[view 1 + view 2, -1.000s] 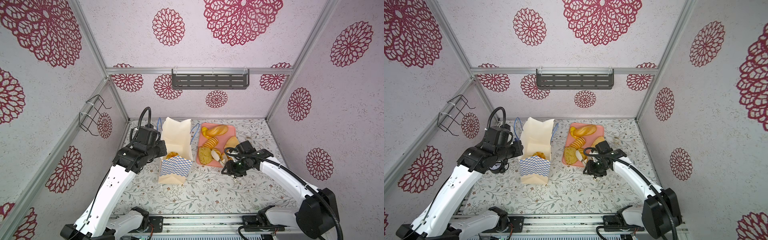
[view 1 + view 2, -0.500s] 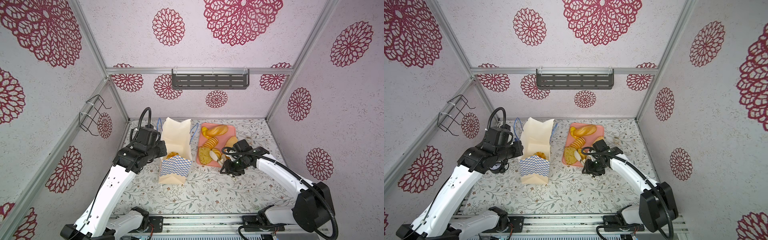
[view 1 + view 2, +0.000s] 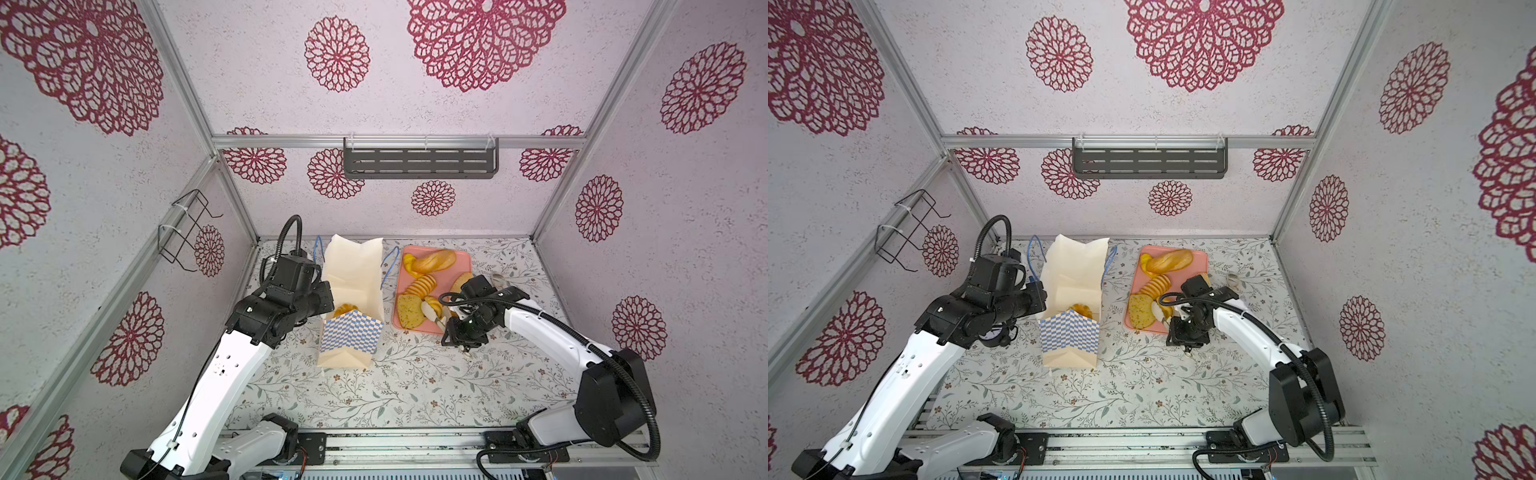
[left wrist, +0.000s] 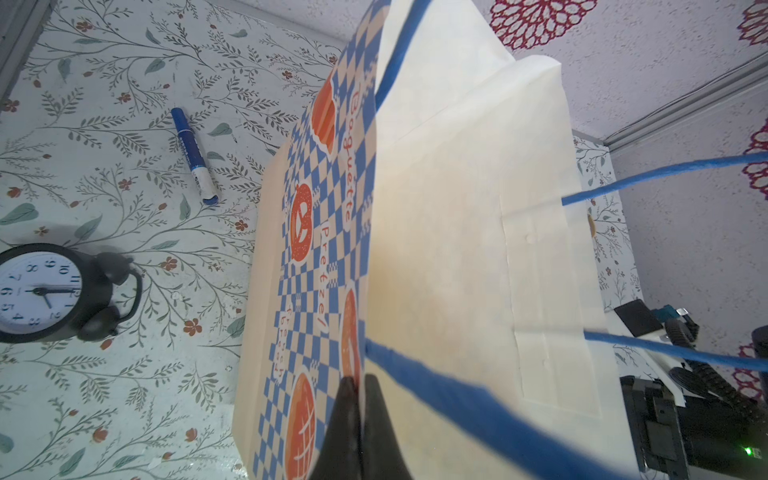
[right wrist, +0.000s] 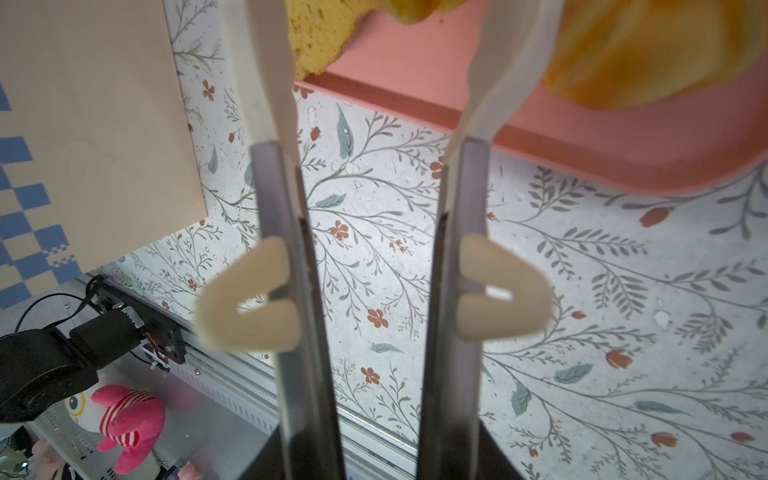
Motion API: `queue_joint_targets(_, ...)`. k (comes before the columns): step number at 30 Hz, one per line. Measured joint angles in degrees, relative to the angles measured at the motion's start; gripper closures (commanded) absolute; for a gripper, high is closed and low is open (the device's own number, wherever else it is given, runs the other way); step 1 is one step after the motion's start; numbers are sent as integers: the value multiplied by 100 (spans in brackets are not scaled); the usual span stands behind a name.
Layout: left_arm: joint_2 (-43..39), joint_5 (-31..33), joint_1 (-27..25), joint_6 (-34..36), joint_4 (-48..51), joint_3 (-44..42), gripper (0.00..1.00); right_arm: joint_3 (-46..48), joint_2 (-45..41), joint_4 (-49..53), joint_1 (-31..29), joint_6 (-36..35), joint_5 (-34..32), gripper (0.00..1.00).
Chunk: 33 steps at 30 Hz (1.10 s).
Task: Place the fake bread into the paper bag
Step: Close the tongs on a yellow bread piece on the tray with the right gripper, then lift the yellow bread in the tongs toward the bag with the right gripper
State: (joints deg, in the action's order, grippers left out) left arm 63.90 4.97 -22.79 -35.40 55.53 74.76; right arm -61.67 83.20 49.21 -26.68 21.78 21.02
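One clock [image 4: 39, 291] and marker [image 4: 194, 162] sit near the paper bag [image 4: 457, 249].

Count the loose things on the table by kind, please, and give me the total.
Paper bag: 1
Pink tray: 1
Fake bread: 8 in view (7 on the tray, 1 inside the bag)
Alarm clock: 1
Blue marker: 1
Small greyish object, too small to name: 1
Total: 13
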Motion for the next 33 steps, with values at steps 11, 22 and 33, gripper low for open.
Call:
queue_joint_targets(11, -26, 0, 0, -2, -33, -57, 100, -120, 83, 13, 0, -114, -55, 98)
queue_joint_targets(22, -24, -2, 0, -2, -39, -57, 100, -439, -588, 321, 7, -17, -157, 100)
queue_joint_targets(33, -24, -42, 0, -9, -46, -57, 100, -1952, -1069, 385, 26, 197, -63, 100)
